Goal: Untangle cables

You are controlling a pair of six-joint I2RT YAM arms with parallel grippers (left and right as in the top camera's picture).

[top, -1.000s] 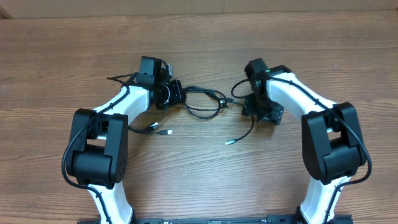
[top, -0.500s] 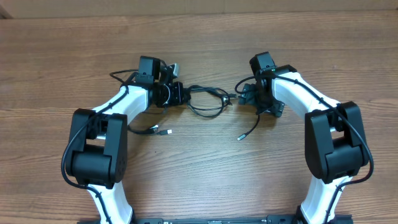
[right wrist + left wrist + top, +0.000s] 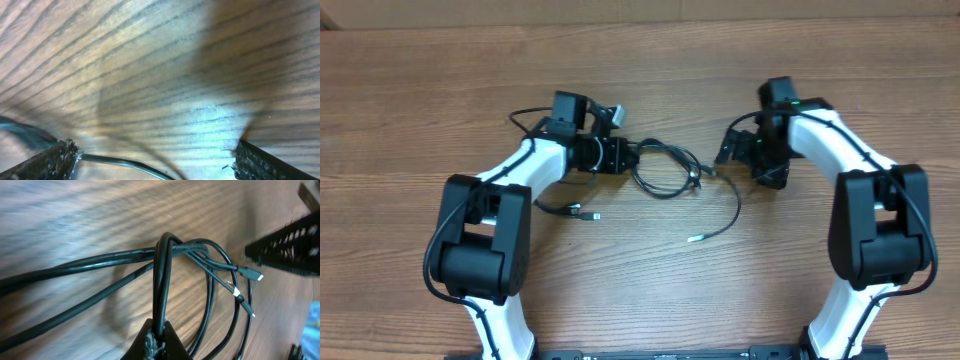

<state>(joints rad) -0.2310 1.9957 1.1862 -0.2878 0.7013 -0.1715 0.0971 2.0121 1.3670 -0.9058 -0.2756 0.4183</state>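
Observation:
The cables (image 3: 667, 171) are thin black cords knotted into loops at the table's middle. My left gripper (image 3: 630, 158) is shut on a doubled strand at the knot's left side. In the left wrist view that strand (image 3: 163, 280) runs up out of the closed fingertips (image 3: 158, 339), and small plug ends (image 3: 254, 275) lie beyond it. One cord curves right and down to a loose plug (image 3: 693, 238); another plug (image 3: 584, 213) lies at lower left. My right gripper (image 3: 730, 152) stands wide open just right of the knot. A cord (image 3: 120, 162) passes by its left finger (image 3: 47, 161), ungripped.
Bare wooden tabletop (image 3: 640, 290) lies all around the tangle. The arms' own thicker black wires run along both white arms (image 3: 520, 165). The right gripper's dark finger (image 3: 290, 250) shows at the upper right of the left wrist view.
The right gripper has opened wider and moved slightly. A cord end now lies lower on the table. The left gripper shifted slightly right, still holding.

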